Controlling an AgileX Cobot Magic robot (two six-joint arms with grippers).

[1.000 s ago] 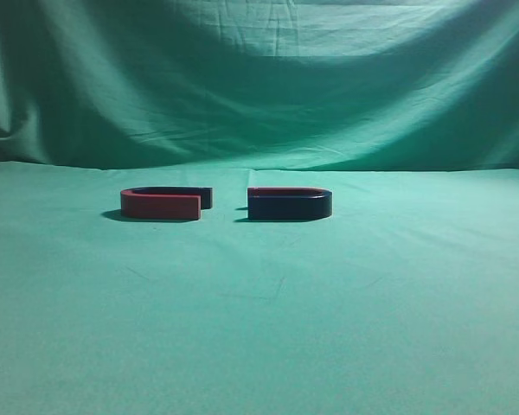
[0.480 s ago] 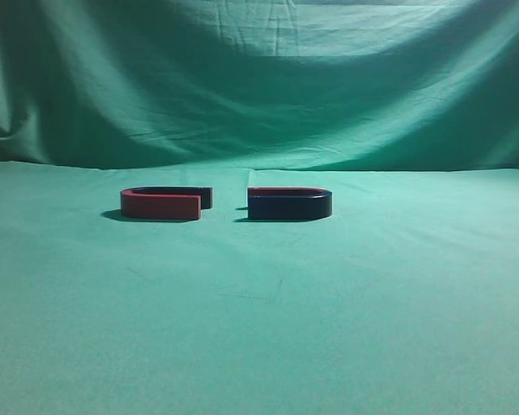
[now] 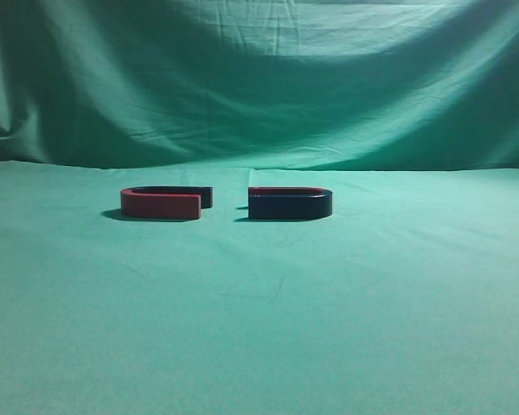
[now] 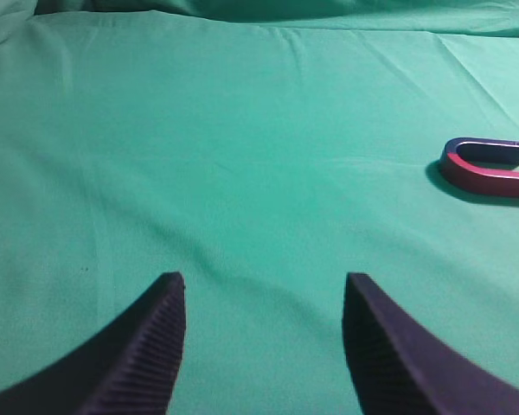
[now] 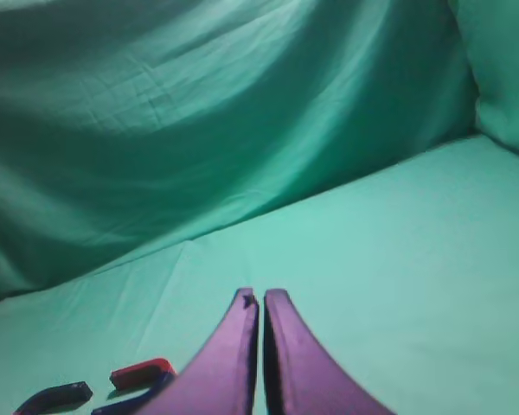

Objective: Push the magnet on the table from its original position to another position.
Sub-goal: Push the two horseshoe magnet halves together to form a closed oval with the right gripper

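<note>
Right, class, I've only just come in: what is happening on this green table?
Nothing is being handled yet. Two U-shaped magnets lie apart on the table: the dark-sided magnet and a red-sided magnet. The left gripper hangs open above bare cloth; the right gripper is shut, holding nothing.

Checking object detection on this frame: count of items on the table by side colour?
Red-sided U magnet: 1
Dark navy-sided U magnet: 1
Total: 2, lying apart on the table.
</note>
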